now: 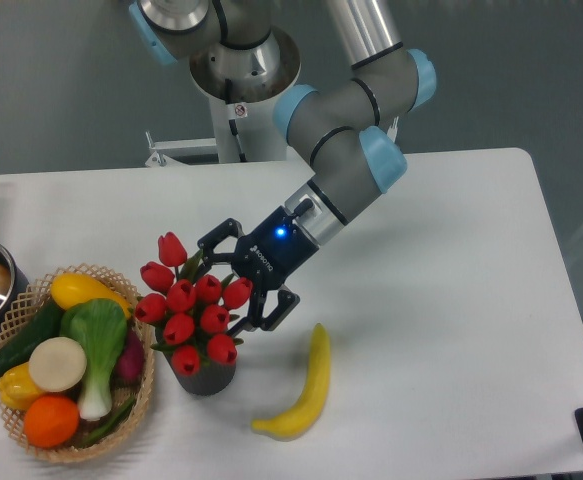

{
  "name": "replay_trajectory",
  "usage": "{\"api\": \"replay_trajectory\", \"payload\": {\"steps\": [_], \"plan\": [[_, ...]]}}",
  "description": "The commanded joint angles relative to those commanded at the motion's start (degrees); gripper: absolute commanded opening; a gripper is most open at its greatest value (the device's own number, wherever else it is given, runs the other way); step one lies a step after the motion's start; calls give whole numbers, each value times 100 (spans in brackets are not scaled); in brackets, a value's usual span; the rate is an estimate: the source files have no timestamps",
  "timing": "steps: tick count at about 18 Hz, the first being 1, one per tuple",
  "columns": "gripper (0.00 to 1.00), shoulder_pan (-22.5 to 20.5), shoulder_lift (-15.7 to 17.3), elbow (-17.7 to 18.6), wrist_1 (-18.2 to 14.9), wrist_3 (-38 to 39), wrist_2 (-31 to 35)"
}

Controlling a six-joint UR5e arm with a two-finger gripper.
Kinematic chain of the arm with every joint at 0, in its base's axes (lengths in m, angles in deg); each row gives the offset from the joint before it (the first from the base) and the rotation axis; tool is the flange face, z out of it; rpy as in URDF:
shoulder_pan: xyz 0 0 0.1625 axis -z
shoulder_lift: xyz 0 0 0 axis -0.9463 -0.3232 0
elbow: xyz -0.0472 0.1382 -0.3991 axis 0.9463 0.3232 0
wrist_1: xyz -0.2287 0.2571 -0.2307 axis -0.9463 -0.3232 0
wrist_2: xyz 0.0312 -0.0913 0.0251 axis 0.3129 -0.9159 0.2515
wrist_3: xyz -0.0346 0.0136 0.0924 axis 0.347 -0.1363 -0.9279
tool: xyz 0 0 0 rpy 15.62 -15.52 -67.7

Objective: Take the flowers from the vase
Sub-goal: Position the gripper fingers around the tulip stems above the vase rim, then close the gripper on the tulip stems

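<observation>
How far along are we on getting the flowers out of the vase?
Done: the gripper is open at the right edge of the flowers, its fingers spread beside the blooms. In hand: nothing is gripped yet. Left: closing on the bunch and lifting it, since the flowers stand in the vase.
</observation>
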Motion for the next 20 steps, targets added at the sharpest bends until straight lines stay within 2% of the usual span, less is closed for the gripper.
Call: {"api": "replay_trajectory", "payload": {"steps": [9,15,18,20], "plan": [[100,167,-115,-211,27,0,0],[100,255,-167,-211,35,9,0],[91,307,-194,-202,35,9,-9],[76,308,-194,-202,35,9,-9]]}}
